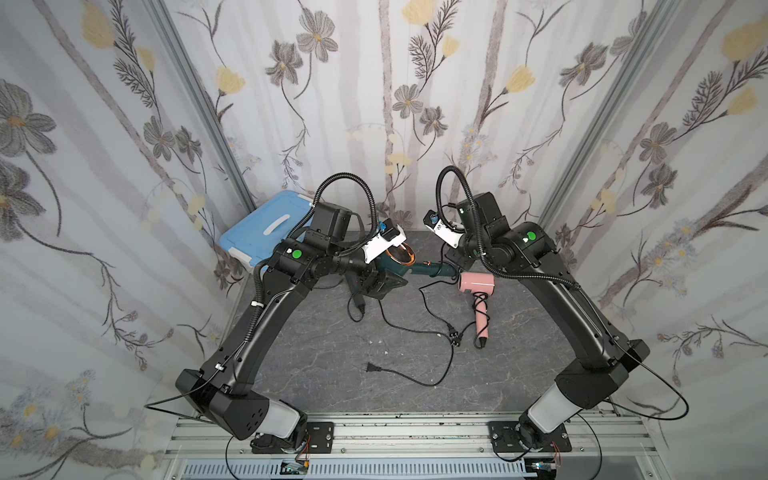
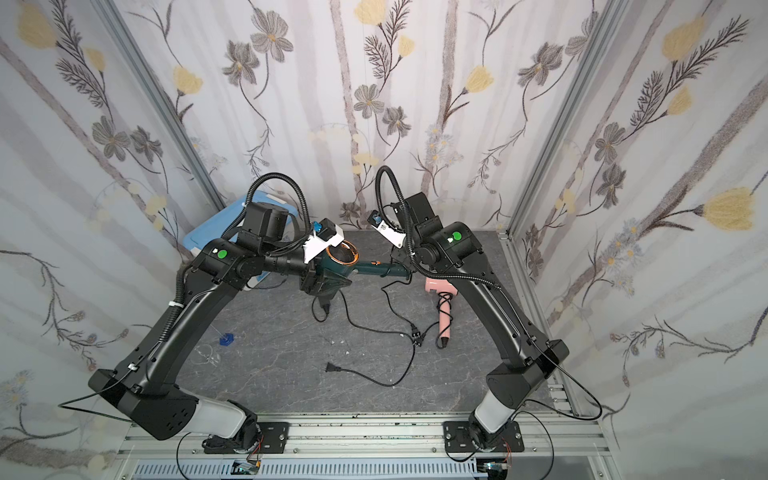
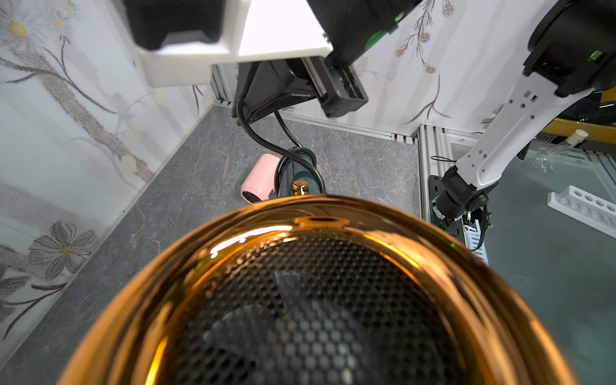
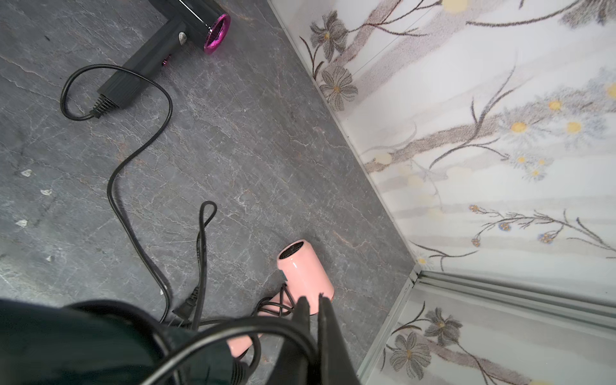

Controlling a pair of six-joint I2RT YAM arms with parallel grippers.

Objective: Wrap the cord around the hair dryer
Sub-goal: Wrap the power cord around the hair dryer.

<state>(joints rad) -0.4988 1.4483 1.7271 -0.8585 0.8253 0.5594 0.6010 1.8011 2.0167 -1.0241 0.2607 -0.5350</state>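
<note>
The worktop is a grey, white-veined slab, boxed in on three sides by pale floral hangings on aluminium posts. A slotted rail at 6 o'clock carries both arm bases.

Toward 12 o'clock the green hair dryer hangs clear of the slab, lying level between the arms with its copper-rimmed intake turned up. The left gripper is clamped on its barrel. The right gripper is pinched tight on the cord, which runs from those jaws down to a loop around the dryer's handle.

At 2 o'clock a pink hair dryer lies flat, its own lead wound round its handle. A black hair dryer with a magenta ring rests under the left forearm. Loose leads wander over the middle of the slab, one ending in a plug near 7 o'clock. A blue lidded box sits in the 10 o'clock corner.
</note>
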